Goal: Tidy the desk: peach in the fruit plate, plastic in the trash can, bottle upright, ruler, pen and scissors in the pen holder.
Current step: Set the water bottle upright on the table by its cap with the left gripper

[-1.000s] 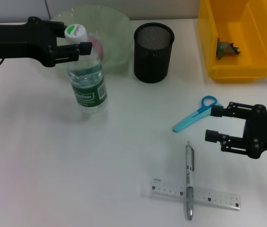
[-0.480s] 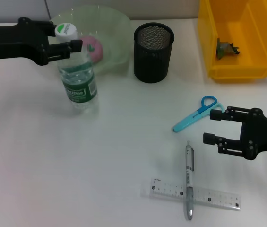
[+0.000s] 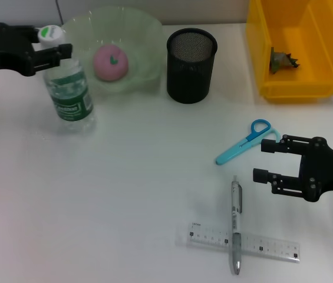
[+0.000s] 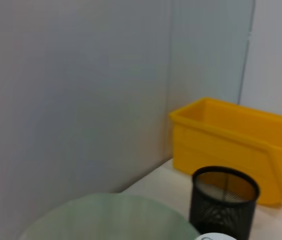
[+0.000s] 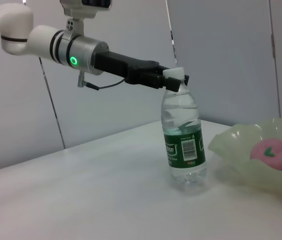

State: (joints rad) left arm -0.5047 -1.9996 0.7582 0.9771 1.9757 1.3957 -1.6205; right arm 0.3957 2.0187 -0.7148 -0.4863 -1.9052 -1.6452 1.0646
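A: Left gripper (image 3: 53,52) has its jaws clamped on the bottle (image 3: 67,94) neck; it is still being carried just over the table (image 3: 125,194) beside the fruit plate (image 3: 142,35).

B: So next it should set the bottle down. Right gripper (image 3: 264,160) hovers by the scissors (image 3: 243,142), jaws spread and holding nothing.

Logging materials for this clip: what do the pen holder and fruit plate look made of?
Pen holder: black wire mesh, probably metal, matte; the weave shows through its wall. Fruit plate: translucent pale green with a wavy rim, likely plastic, possibly glass; the peach lies in it.
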